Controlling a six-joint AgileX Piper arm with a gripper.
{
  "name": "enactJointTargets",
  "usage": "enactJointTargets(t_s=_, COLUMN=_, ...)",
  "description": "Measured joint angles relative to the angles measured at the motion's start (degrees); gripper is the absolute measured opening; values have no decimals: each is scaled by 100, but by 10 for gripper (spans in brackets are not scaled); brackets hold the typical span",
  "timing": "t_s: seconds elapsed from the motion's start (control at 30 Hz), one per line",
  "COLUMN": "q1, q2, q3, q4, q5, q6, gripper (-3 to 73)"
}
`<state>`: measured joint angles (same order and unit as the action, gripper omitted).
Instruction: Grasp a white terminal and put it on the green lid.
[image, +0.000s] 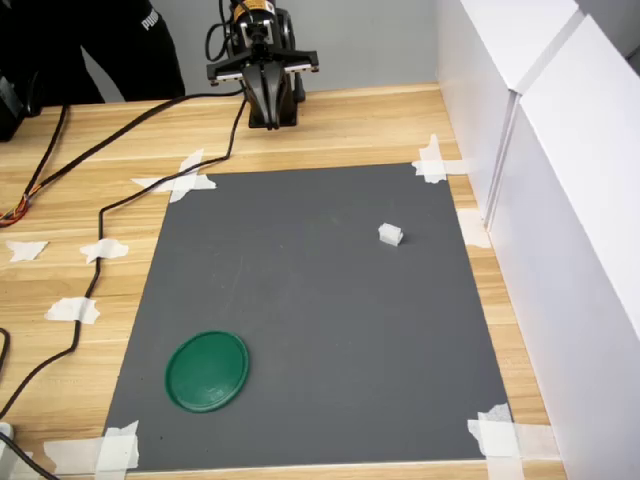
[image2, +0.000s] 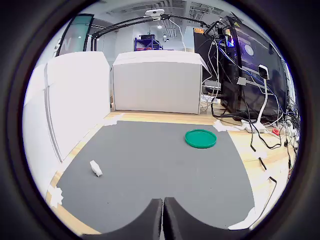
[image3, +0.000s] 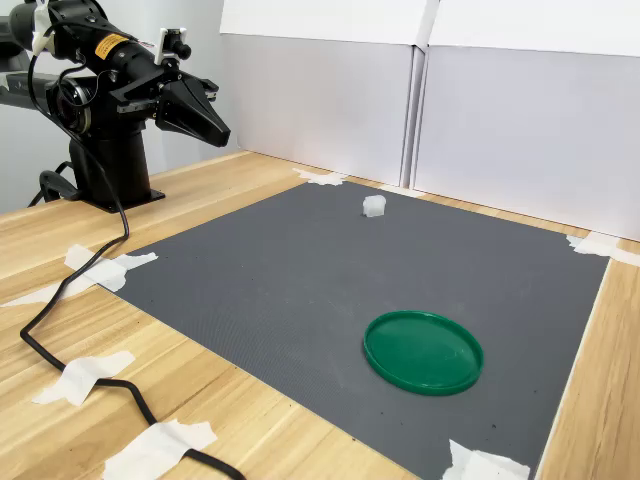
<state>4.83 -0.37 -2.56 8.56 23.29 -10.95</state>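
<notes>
A tiny white terminal (image: 390, 235) (image3: 374, 206) (image2: 95, 168) lies on the grey mat toward the first exterior view's right. The round green lid (image: 207, 370) (image3: 423, 351) (image2: 200, 138) lies flat on the mat's near-left part in the first exterior view, far from the terminal. My gripper (image: 264, 103) (image3: 213, 127) (image2: 163, 210) hangs above the wooden table at the mat's far edge, well away from both. Its two dark fingers are pressed together, shut on nothing.
The grey mat (image: 310, 330) is taped to a wooden table (image: 360, 120) with white tape scraps (image: 185, 180). White panels (image: 560, 200) wall off the first exterior view's right. A black cable (image: 100, 230) runs over the table left of the mat. A person in black stands behind (image: 110, 40).
</notes>
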Motion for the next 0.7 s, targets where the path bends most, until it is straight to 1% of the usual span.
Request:
enactJointTargets(t_s=0.13, q1=0, q2=452, q3=-337, q4=-33, q5=102, q6=-3, gripper=-16)
enactJointTargets(t_s=0.3, q1=0, q2=1507, q3=-1079, q4=-316, q5=420, q6=-101, gripper=-16)
enactJointTargets(t_s=0.37, q1=0, q2=2026, q3=-1462, q4=-413, q5=625, q6=-121, gripper=-16)
enactJointTargets(t_s=0.47, q1=0, q2=2756, q3=-2067, q4=-467, q5=1038, q6=-143, gripper=-16)
enactJointTargets(t_s=0.6, q1=0, q2=3506, q3=-2931, q4=-472, q5=1652, q6=-174, gripper=-16)
enactJointTargets(t_s=0.7, q1=0, q2=3948, q3=-3537, q4=-459, q5=2012, q6=-409, gripper=-16)
